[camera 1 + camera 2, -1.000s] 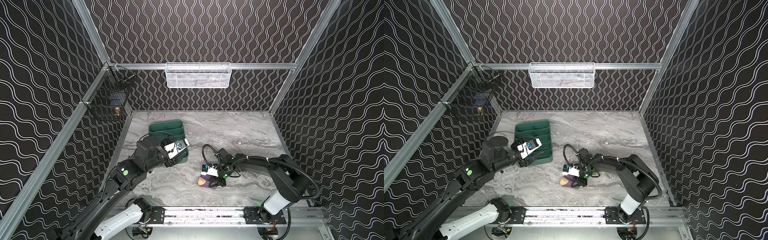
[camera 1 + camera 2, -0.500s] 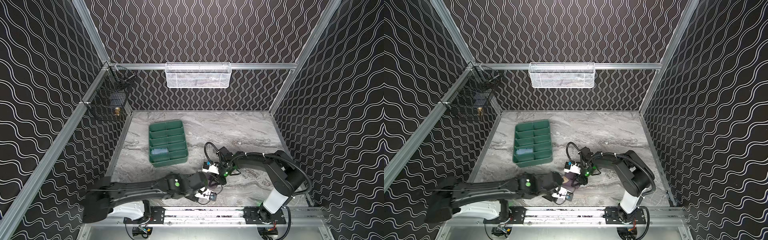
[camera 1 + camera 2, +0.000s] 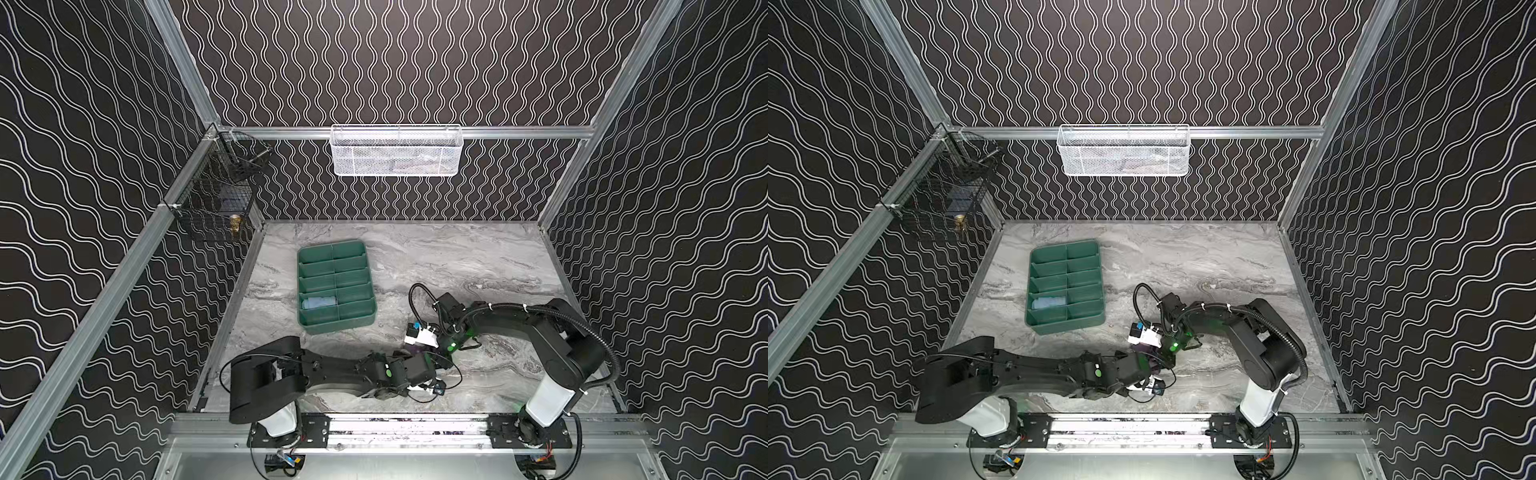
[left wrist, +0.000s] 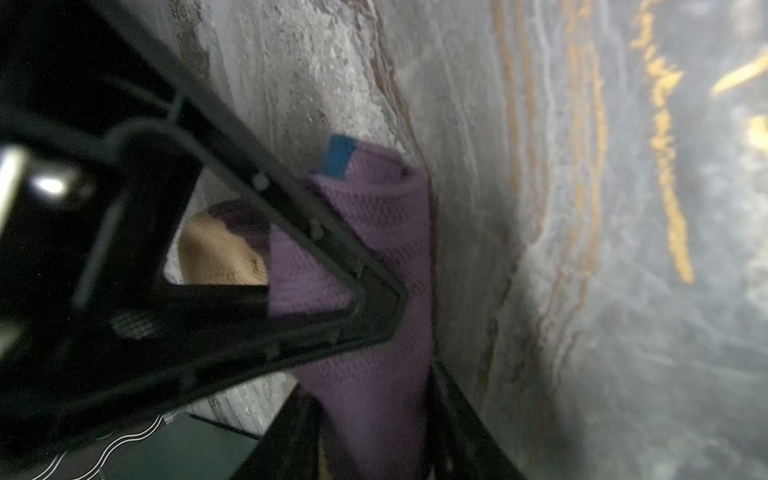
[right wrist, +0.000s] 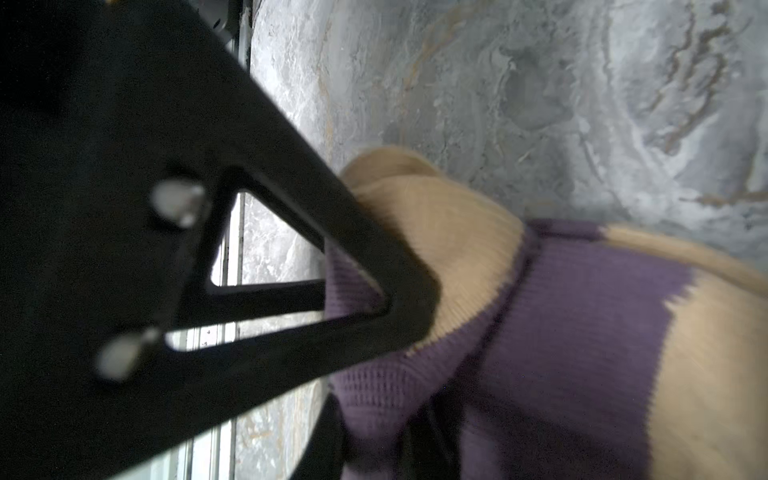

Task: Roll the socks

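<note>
The purple sock [image 4: 382, 199] lay as a roll on the table [image 3: 457, 257] near its front middle, tan toe showing at one end. The left gripper [image 4: 409, 336] was closing on the roll, one finger on each side. The right gripper [image 5: 415, 361] pinched the same sock where purple met tan, jaws nearly together. In both top views the two arms met there. The blue sock [image 3: 319, 302] sat rolled in a left compartment of the tray [image 3: 338, 326], one row back from the front.
</note>
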